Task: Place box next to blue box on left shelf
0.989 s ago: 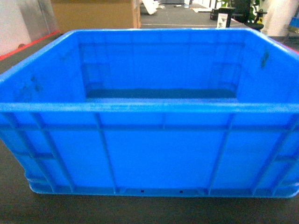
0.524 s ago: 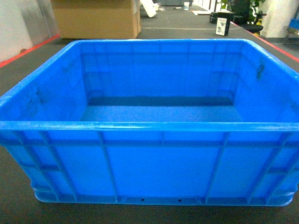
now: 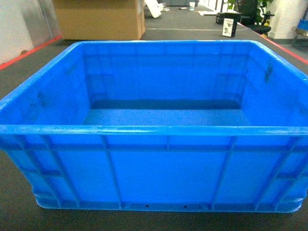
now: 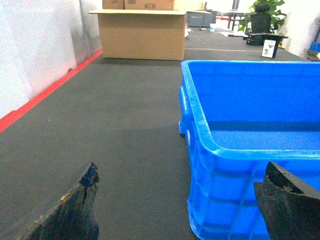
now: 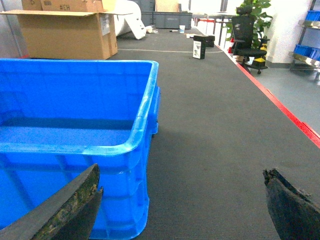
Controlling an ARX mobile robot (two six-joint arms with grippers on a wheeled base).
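On the dark floor mat (image 3: pixel 14 211) sits the box (image 3: pixel 159 168), upright, filling the head view. Flanking its near corners, the left gripper (image 4: pixel 175 210) and right gripper (image 5: pixel 180 210) each hang with fingers spread apart, holding nothing. A cardboard carton (image 3: pixel 98 19) stands well behind.

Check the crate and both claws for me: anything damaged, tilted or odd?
The blue crate sits level on the dark floor, empty, with dark scuffs on its inner walls. The finger pads of the left claw and right claw look worn and chipped at the edges. Nothing else stands out.
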